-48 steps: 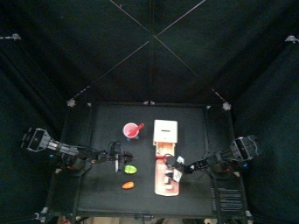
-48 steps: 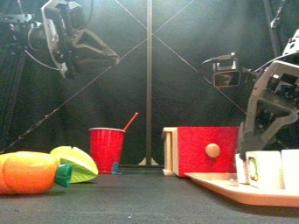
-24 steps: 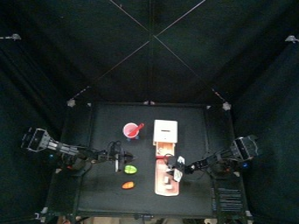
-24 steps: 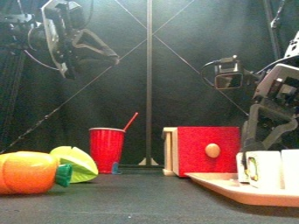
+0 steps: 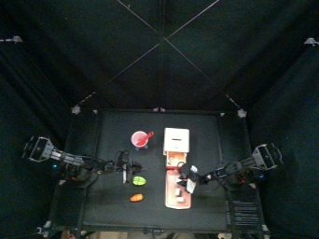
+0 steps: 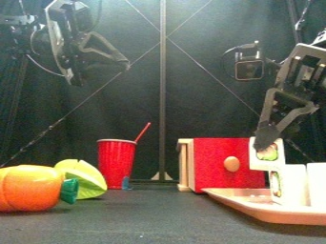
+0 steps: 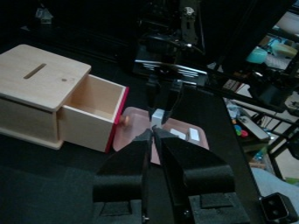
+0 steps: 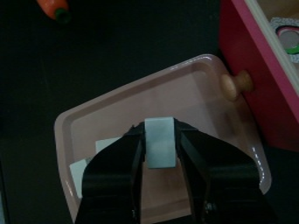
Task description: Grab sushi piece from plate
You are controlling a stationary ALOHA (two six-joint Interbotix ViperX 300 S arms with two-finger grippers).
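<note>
The plate (image 8: 140, 101) is a long pale pink board lying in front of the wooden box; it also shows in the front view (image 6: 249, 202) and top view (image 5: 182, 191). My right gripper (image 8: 160, 149) is shut on a white sushi piece (image 8: 160, 138) and holds it above the plate. In the front view the right gripper (image 6: 268, 150) hangs raised over the plate with the sushi piece (image 6: 268, 148) in it. More white sushi pieces (image 6: 293, 184) stand on the plate. My left gripper (image 7: 152, 149) rests shut and empty, left of the plate (image 7: 176, 133).
A wooden box (image 6: 192, 164) with a red drawer (image 6: 227, 164) pulled open stands behind the plate. A red cup (image 6: 117, 162) with a straw stands to its left. An orange toy (image 6: 29, 188) and a green one (image 6: 84, 176) lie at the front left.
My right gripper has risen from the plate, lifting the sushi piece with it. The left arm has not moved.
</note>
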